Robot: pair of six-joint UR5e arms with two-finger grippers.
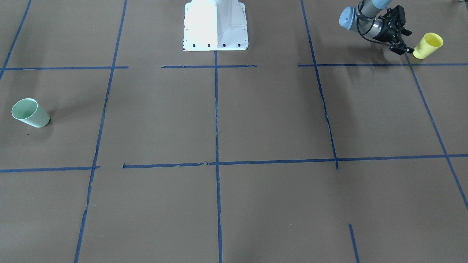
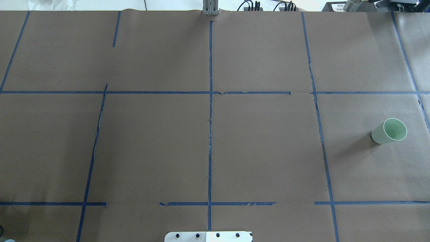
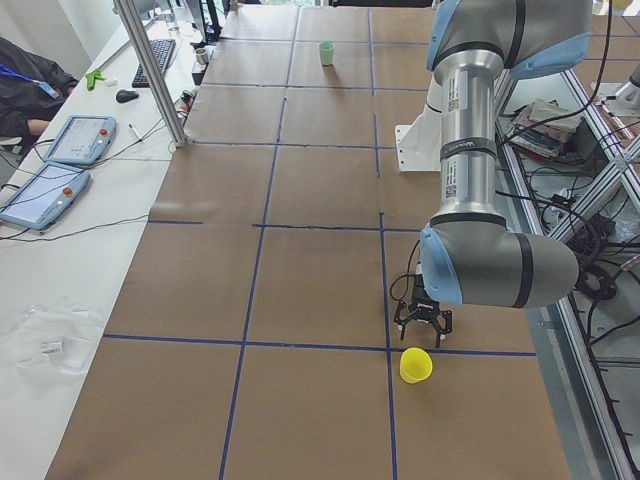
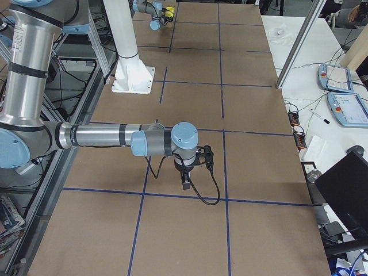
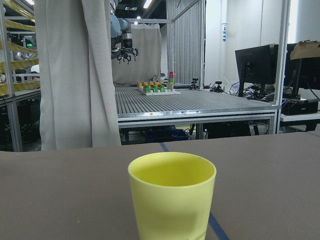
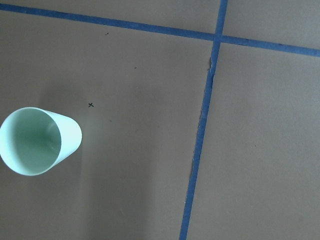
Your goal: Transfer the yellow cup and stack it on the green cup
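The yellow cup [image 1: 427,45] stands upright near the table's corner on my left side. It also shows in the exterior left view [image 3: 415,365] and fills the low middle of the left wrist view [image 5: 172,195]. My left gripper [image 1: 409,42] is open and low over the table, its fingertips just short of the cup and holding nothing. The green cup [image 1: 31,113] stands upright at the opposite end, also in the overhead view [image 2: 389,131] and the right wrist view [image 6: 37,141]. My right gripper [image 4: 186,183] points down above the table; it is open.
The white robot base [image 1: 215,25] is bolted at the table's robot-side edge. Blue tape lines [image 1: 216,109] grid the brown table. A metal post [image 3: 150,70] and tablets [image 3: 45,165] stand on the operators' side bench.
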